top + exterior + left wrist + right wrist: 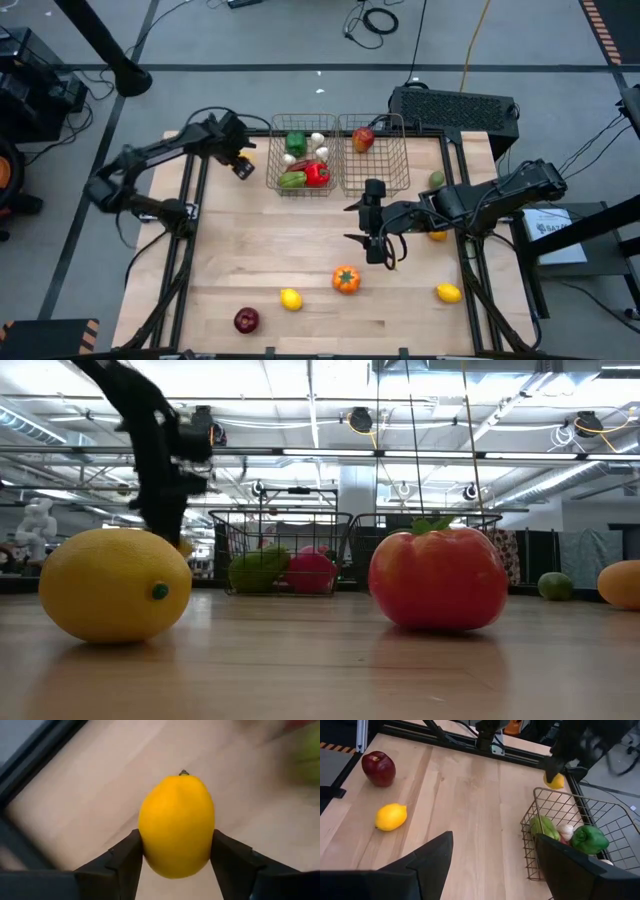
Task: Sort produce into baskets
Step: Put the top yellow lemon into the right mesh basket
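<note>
Holding a lemon between its fingers, long axis upright between them, the left gripper hangs just beside the vegetable basket, which lies toward the centre; the right gripper waits wide over the counter.

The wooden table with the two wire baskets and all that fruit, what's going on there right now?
Two dark robot arms are sorting produce. The left pincer grips a yellow lemon between its fingers, just outside the left square wire-mesh basket, which already holds green and red peppers and white garlic. The right wire-mesh basket holds one red fruit. The right pincer hangs open over the middle of the wooden table. A second lemon, a dark red apple and an orange tomato-like fruit are not yet sorted.
</note>
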